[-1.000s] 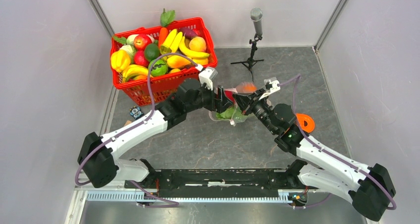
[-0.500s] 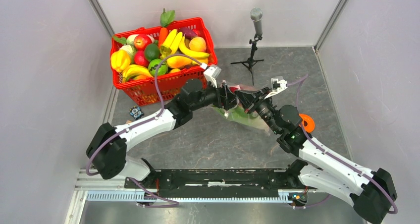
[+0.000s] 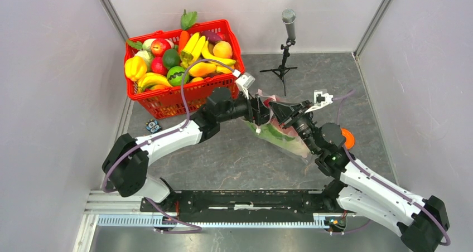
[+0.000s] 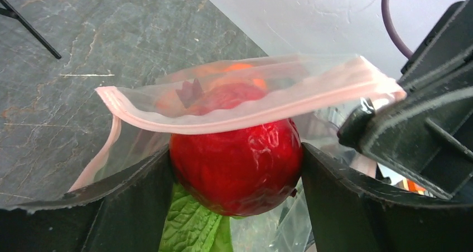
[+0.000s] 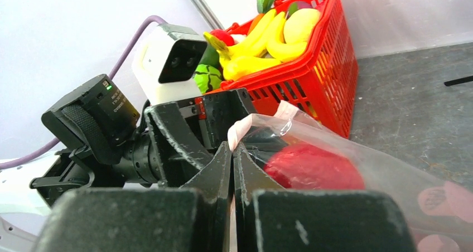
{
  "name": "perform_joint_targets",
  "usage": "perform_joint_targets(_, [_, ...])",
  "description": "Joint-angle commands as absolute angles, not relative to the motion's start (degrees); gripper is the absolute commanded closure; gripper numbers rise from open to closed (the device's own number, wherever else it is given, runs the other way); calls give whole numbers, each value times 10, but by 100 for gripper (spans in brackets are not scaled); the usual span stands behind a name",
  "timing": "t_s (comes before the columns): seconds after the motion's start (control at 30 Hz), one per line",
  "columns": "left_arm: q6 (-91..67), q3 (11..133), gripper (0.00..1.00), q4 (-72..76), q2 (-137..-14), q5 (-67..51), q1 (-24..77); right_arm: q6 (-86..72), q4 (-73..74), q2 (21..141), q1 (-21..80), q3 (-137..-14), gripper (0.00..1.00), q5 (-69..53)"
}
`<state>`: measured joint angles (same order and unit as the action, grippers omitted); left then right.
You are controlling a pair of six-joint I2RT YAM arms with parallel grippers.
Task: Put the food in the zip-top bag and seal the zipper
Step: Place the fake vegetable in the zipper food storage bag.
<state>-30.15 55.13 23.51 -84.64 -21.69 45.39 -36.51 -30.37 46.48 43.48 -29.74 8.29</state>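
Observation:
My left gripper (image 4: pixel 237 171) is open, with the small red fruit (image 4: pixel 237 165) between its fingers at the open mouth of the zip-top bag (image 4: pixel 245 90), just under the pink zipper strip (image 4: pixel 223 124). A green cabbage leaf (image 4: pixel 192 227) lies below the fruit, and something orange shows through the plastic. My right gripper (image 5: pixel 232 151) is shut on the bag's pink zipper edge (image 5: pixel 240 130) and holds that edge up; the red fruit (image 5: pixel 315 165) shows beside it. From above, both grippers (image 3: pixel 262 111) (image 3: pixel 281 111) meet at the bag (image 3: pixel 287 140), which holds green and red food.
A red mesh basket (image 3: pixel 184 98) full of toy fruit stands at the back left, close behind my left wrist. A microphone stand (image 3: pixel 287 40) is at the back. An orange ring (image 3: pixel 347 137) lies right of my right arm. A small object (image 3: pixel 153 127) lies below the basket.
Both grippers have shifted right and slightly back together. The bag's mouth edge is now lifted and the bag stretches out toward the front right. The red fruit has moved up to the bag's mouth.

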Motion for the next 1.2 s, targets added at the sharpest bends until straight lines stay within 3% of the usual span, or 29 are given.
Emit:
perform_joint_targets(0.0, [-266,582,11,221,-823,-288,462,-373,-324,437,439,-288,97,127])
perform_joint_targets(0.17, [-242,592,7,175,-806,-311,463,-373,-308,431,433,-284,97,135])
perform_joint_targets(0.3, [-205,608,24,100,-797,-302,463,-373,-305,427,429,-282,97,138])
perform_joint_targets(0.37, [-207,601,28,93,-787,-299,463,-373,-305,429,427,-283,96,136])
perform_joint_targets(0.5, [-222,586,25,119,-782,-299,463,-377,-311,435,425,-284,97,125])
perform_joint_targets(0.6, [-230,592,16,124,-793,-304,463,-379,-317,440,425,-286,97,112])
perform_joint_targets(0.7, [-235,597,17,130,-801,-312,463,-378,-312,443,424,-290,97,106])
perform_joint_targets(0.9, [-228,601,1,127,-788,-315,463,-376,-310,438,424,-288,97,109])
perform_joint_targets(1.03, [-224,601,3,115,-783,-320,463,-376,-311,440,424,-287,97,109])
perform_joint_targets(1.17, [-209,607,11,81,-775,-308,463,-374,-311,442,424,-289,97,108])
